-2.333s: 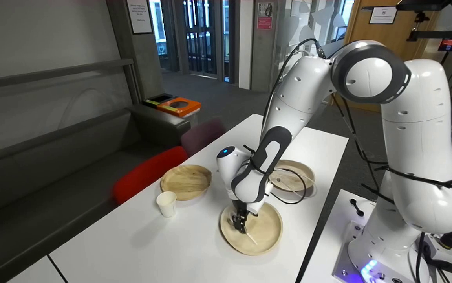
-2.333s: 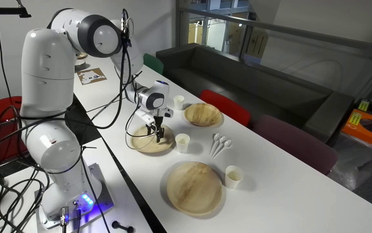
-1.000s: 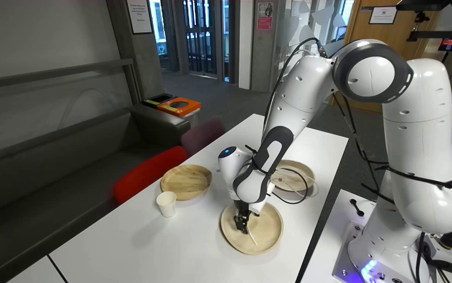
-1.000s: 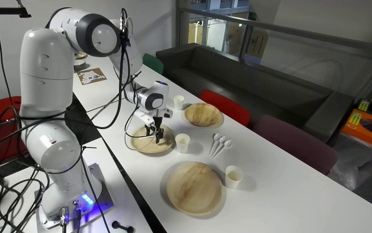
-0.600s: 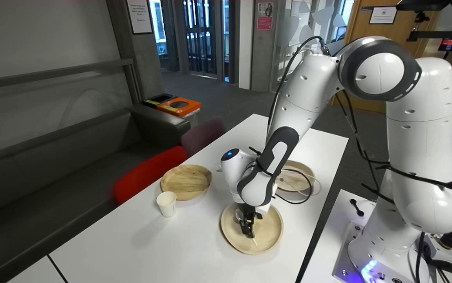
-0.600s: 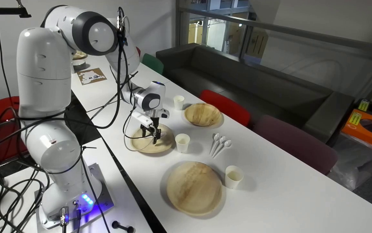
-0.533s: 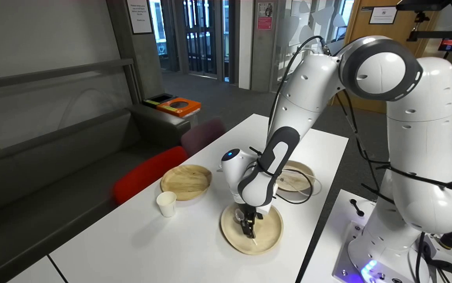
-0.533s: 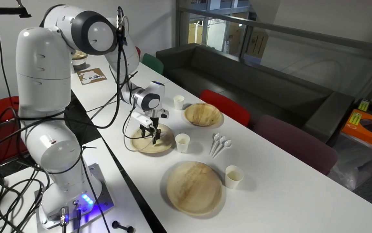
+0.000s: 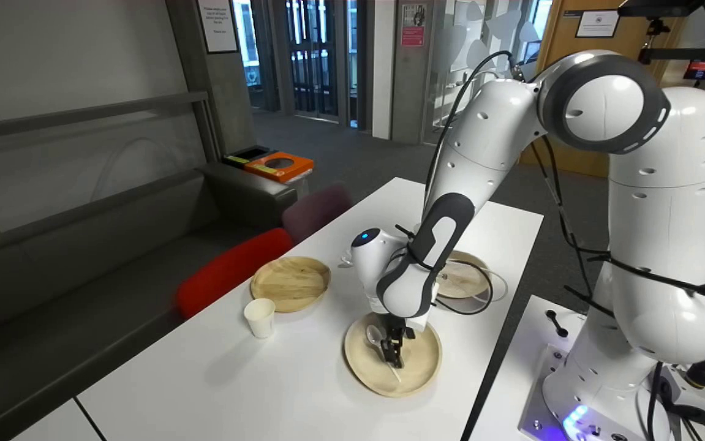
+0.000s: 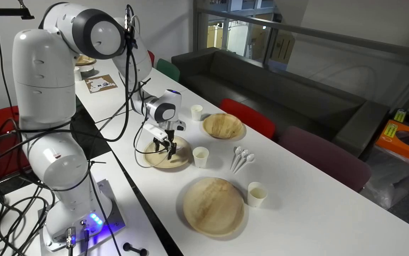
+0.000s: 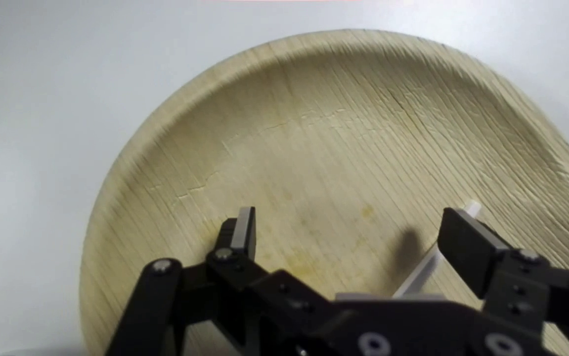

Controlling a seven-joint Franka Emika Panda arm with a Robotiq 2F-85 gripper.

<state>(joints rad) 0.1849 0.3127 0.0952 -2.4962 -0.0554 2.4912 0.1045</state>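
Observation:
My gripper (image 11: 353, 237) stands open, its jaws wide apart with nothing between them, low over a round pale wooden plate (image 11: 314, 158). A white plastic spoon (image 11: 420, 277) lies on this plate. In the wrist view its handle runs slantwise behind the right-hand finger (image 11: 469, 247), and its bowl end is hidden by the gripper body. Whether that finger touches the handle I cannot tell. In an exterior view the spoon's bowl (image 9: 374, 334) shows beside the gripper (image 9: 401, 346), and the handle end lies below the fingers. The plate (image 10: 183, 156) also shows in an exterior view.
A paper cup (image 10: 200, 157) stands close to the plate's edge. Several white spoons (image 10: 241, 160), another plate (image 10: 213, 208), a wooden bowl-like plate (image 10: 222, 126) and more cups (image 10: 257, 194) are on the white table. A loose cable (image 10: 135, 147) hangs beside the wrist.
Still open, my gripper has shifted slightly over the plate towards the robot's base, and the arm's elbow has risen. The spoon's bowl, covered a second ago, now shows.

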